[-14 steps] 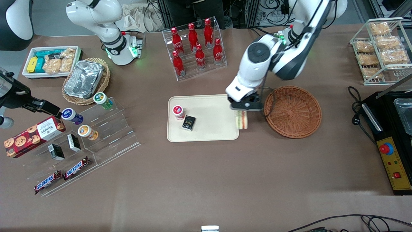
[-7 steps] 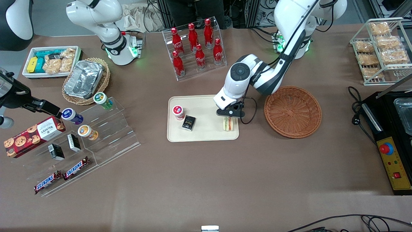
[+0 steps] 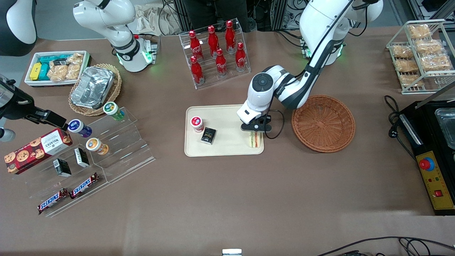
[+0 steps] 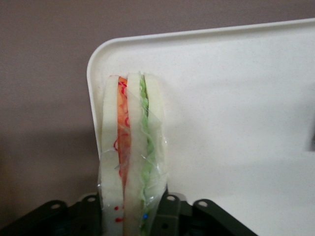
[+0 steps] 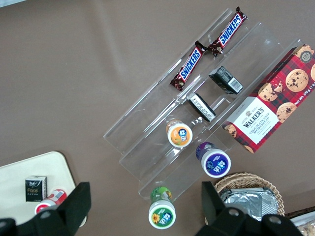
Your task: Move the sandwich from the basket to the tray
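Note:
My left gripper (image 3: pixel 254 131) is opening around the sandwich (image 3: pixel 253 139), a wedge of pale bread with orange and green filling (image 4: pixel 132 147). It is letting go of the sandwich at the corner of the cream tray (image 3: pixel 227 147) nearest the reddish-brown wicker basket (image 3: pixel 323 122). The dark fingers (image 4: pixel 173 214) flank the wrapped bread on both sides. I cannot tell whether the sandwich touches the tray floor (image 4: pixel 236 113). Nothing lies in the basket, which stands beside the tray toward the working arm's end.
On the tray stand a red-capped cup (image 3: pixel 197 123) and a small black box (image 3: pixel 208 135). A rack of red cola bottles (image 3: pixel 215 51) stands farther from the front camera. A clear stepped shelf with snacks (image 3: pixel 92 149) lies toward the parked arm's end.
The gripper carried the sandwich from the gap between basket and tray onto the tray's corner, coming down a long way.

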You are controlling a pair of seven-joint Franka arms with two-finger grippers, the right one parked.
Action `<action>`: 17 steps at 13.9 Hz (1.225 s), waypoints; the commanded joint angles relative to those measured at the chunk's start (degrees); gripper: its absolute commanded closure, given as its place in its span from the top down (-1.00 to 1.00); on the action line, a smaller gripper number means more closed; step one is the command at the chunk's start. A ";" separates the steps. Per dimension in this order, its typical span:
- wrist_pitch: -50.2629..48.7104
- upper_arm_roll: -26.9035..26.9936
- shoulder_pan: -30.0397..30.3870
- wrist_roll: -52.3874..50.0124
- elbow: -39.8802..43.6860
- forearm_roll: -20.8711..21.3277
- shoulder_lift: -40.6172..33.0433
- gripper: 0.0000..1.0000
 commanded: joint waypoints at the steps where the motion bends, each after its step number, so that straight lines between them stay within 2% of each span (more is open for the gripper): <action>1: 0.86 0.83 -0.64 -2.35 -0.61 1.52 -1.24 1.00; 3: -0.18 0.83 -0.47 -2.44 -0.52 0.47 -4.65 1.00; 6: -8.08 0.83 -0.21 -2.70 0.53 0.20 -11.94 1.00; 8: -14.31 0.74 2.51 -2.18 1.49 -2.24 -16.77 1.00; 10: -21.51 1.17 4.62 -1.57 3.07 -2.00 -21.52 0.99; 11: -24.77 1.44 6.98 0.53 3.69 -1.73 -24.07 0.99; 13: -30.05 1.36 11.99 10.87 5.97 -2.87 -27.25 0.99; 17: -37.54 1.44 18.85 19.69 11.51 -2.08 -28.31 1.00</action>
